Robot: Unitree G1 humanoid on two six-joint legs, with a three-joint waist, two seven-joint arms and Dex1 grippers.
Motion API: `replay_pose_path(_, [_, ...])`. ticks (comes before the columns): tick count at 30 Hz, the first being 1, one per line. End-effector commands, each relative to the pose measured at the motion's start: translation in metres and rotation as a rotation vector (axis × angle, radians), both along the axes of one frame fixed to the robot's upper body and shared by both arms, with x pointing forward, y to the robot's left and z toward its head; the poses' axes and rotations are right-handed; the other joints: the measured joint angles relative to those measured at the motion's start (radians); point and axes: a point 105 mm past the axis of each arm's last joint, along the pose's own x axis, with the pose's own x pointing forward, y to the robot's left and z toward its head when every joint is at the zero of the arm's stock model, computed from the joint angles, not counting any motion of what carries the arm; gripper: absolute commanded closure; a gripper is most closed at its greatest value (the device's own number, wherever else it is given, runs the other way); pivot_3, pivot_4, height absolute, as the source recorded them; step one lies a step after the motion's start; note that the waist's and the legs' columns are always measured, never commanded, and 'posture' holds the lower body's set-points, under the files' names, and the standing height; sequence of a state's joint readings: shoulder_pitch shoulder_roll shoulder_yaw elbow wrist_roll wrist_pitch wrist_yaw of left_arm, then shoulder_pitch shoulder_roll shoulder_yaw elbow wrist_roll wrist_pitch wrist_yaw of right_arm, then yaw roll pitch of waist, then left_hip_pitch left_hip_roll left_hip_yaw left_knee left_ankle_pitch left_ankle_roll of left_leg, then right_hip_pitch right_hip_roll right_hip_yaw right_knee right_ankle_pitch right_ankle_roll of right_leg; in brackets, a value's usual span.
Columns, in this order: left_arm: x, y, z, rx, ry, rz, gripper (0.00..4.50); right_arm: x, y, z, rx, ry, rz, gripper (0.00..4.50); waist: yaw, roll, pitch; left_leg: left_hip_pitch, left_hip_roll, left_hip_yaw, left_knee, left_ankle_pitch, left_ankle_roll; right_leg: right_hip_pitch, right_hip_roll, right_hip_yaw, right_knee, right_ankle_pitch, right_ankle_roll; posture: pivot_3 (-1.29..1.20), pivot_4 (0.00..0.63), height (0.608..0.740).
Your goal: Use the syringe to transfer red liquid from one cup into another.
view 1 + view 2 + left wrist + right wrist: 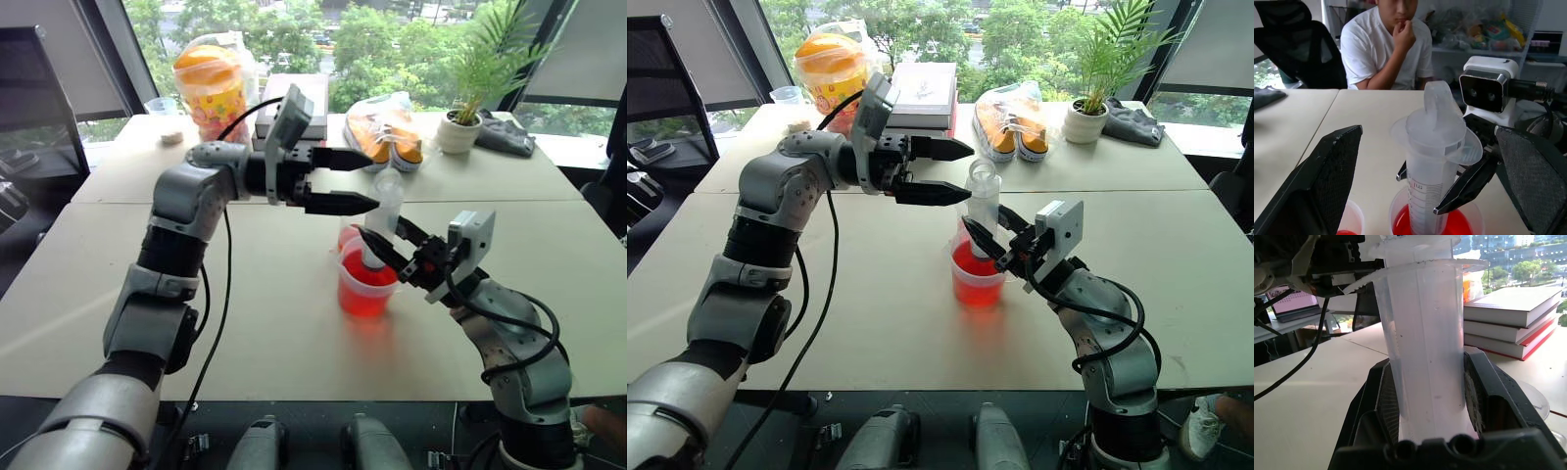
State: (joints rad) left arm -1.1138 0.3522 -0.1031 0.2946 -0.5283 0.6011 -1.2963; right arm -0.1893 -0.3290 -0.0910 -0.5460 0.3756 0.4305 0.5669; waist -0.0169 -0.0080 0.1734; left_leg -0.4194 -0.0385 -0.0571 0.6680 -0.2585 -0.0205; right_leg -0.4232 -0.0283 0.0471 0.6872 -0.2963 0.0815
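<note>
clear plastic, the syringe (382, 220) stands upright with its lower end down in the red liquid (364, 294) of the wide beaker (366, 285), barrel pinched in the right gripper (384, 247). left gripper (345, 180) hovers wide apart level with the plunger top (1439, 98), not touching. small cup (1347, 226) just beside holds a little red; drawing up and the transfer look undone.

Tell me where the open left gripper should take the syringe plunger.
Probably at the plunger's thumb ring, coming level from the left gripper side: it stands clear above the flange, while the right gripper clamps the syringe upright in the beaker.
</note>
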Motion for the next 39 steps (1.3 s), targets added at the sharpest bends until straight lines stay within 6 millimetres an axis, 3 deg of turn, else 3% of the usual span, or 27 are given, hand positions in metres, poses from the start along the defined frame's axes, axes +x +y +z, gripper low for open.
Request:
replay_pose_path(1, [0.000,-0.009,0.009,-0.018,-0.049,0.012,0.00,-0.005,0.003,0.008,0.001,-0.047,0.013,3.05,-0.001,0.000,0.000,0.000,0.000,0.000,0.000,0.000,0.000,0.000,0.000,0.000,0.000,0.000,0.000,0.00,0.150,0.740])
replay_pose_path(5, [-0.001,-0.016,0.007,-0.018,-0.042,0.009,0.00,-0.005,0.004,0.008,-0.006,-0.049,0.013,3.05,0.000,0.000,0.000,0.000,0.000,0.000,0.000,0.000,0.000,0.000,0.000,0.000,0.000,0.000,0.000,0.00,0.150,0.740])
replay_pose_path(7, [-0.001,-0.017,0.005,-0.013,-0.042,0.010,0.54,-0.005,0.004,0.008,-0.008,-0.049,0.012,3.05,0.000,0.000,0.000,0.000,0.000,0.000,0.000,0.000,0.000,0.000,0.000,0.000,0.000,0.000,0.000,0.00,0.150,0.740])
replay_pose_path(9, [-0.001,-0.019,0.002,-0.005,-0.043,0.008,1.20,-0.005,0.004,0.008,-0.009,-0.047,0.012,3.05,0.000,0.000,0.000,0.000,0.000,0.000,0.000,0.000,0.000,0.000,0.000,0.000,0.000,0.000,0.000,0.00,0.150,0.740])
replay_pose_path(15, [-0.005,-0.021,0.003,-0.006,-0.046,-0.013,4.33,-0.005,0.006,0.008,-0.009,-0.043,0.018,3.05,0.001,0.000,0.000,0.000,0.000,0.000,0.000,0.000,0.000,0.000,0.000,0.000,0.000,0.000,0.000,0.00,0.150,0.740])
replay_pose_path(25, [-0.007,-0.016,0.035,-0.064,-0.090,-0.021,4.43,-0.003,0.008,-0.010,0.003,0.046,0.062,3.05,0.001,0.000,0.000,0.000,0.000,0.000,0.000,0.000,0.000,0.001,0.000,0.000,0.000,0.000,0.000,0.00,0.150,0.740])
replay_pose_path(39, [0.007,-0.006,0.059,-0.108,-0.142,0.055,4.43,-0.001,0.005,-0.037,0.012,0.150,0.090,3.05,0.001,0.000,0.000,0.002,0.000,0.000,0.000,0.000,0.000,0.002,0.000,0.000,0.000,0.000,0.000,0.00,0.150,0.740])
